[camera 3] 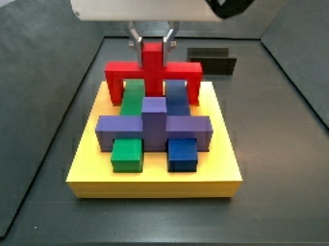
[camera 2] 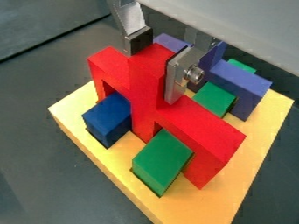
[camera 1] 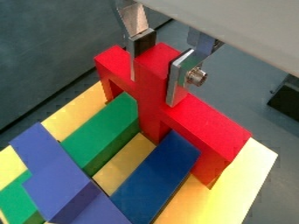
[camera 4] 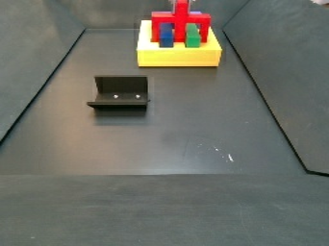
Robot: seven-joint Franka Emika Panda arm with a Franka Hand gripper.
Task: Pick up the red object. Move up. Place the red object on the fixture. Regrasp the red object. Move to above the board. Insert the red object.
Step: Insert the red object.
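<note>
Gripper [camera 2: 162,63], at the upper centre of a wrist view, clamps the raised tab of the red object [camera 2: 158,105]. We see the board [camera 3: 154,178], largest, low in a side view, then the fixture [camera 4: 119,93] empty. We judge insertion underway; next, press down and release.

Gripper [camera 1: 162,54] jaws clamped on red object [camera 1: 163,109] tab, legs down on yellow board [camera 1: 251,188]

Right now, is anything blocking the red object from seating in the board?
Nothing visible does. The gripper is shut on the red object by its centre tab, and its legs already reach down to the board, straddling a green block and a blue block.
</note>
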